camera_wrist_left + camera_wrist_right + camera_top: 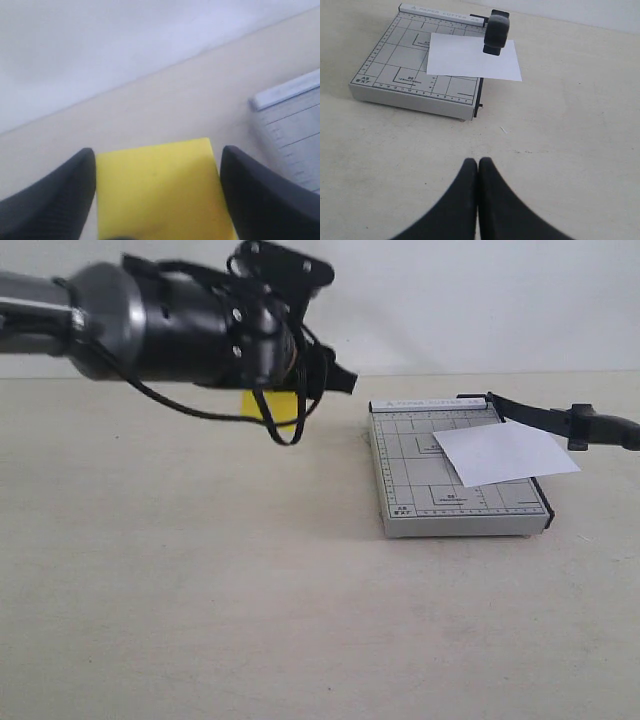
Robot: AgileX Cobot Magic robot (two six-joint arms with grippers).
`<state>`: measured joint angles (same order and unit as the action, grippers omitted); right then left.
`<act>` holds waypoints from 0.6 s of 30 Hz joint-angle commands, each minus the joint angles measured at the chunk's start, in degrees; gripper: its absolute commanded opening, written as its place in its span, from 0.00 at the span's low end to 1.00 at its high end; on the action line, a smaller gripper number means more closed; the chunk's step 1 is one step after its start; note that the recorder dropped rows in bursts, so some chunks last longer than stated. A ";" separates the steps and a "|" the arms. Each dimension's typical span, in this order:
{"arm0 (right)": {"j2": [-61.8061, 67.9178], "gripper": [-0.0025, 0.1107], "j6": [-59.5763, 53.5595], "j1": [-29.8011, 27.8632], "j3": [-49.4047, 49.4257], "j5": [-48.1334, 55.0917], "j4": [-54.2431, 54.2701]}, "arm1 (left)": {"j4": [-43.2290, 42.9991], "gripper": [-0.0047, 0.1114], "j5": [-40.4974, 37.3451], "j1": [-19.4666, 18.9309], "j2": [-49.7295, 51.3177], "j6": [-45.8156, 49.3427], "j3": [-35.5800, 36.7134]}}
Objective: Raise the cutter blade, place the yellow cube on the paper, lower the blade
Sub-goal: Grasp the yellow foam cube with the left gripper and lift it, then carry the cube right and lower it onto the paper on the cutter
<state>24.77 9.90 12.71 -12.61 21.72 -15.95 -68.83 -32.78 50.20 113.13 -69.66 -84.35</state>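
Note:
The yellow cube (pixel 157 192) sits between my left gripper's (pixel 157 155) two black fingers, which press against its two sides; in the exterior view the cube (pixel 272 410) shows partly behind that arm. The cutter blade (pixel 530 412) is raised, its thick black handle (pixel 603 426) hanging over the base's right side and over the paper (pixel 472 56). The white paper (pixel 505 452) lies on the grey gridded base (pixel 420 495), overhanging its cutting edge. My right gripper (pixel 478 161) is shut with nothing in it, over bare table in front of the cutter.
The beige table (pixel 200 590) stretches left of and in front of the cutter base (pixel 395 70). A white wall runs along the table's far edge. The left arm's black body and cables (pixel 200 325) hang over the table at upper left.

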 commanded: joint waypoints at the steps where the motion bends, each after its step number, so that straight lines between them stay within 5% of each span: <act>1: -0.07 0.02 0.09 -0.20 -0.11 -0.85 0.18 | 9.17 0.08 19.92 0.33 -5.00 6.89 -0.38; 13: -0.07 0.02 0.09 -0.20 -0.11 -0.85 0.18 | 12.50 0.08 31.99 0.33 10.16 7.16 -12.95; 18: -0.07 0.02 0.09 -0.20 -0.11 -0.98 0.18 | 1.08 0.08 46.41 0.33 15.12 7.16 -19.63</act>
<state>24.77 9.90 12.71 -12.61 21.51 -15.95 -60.40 3.64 50.55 126.25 -62.69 -101.12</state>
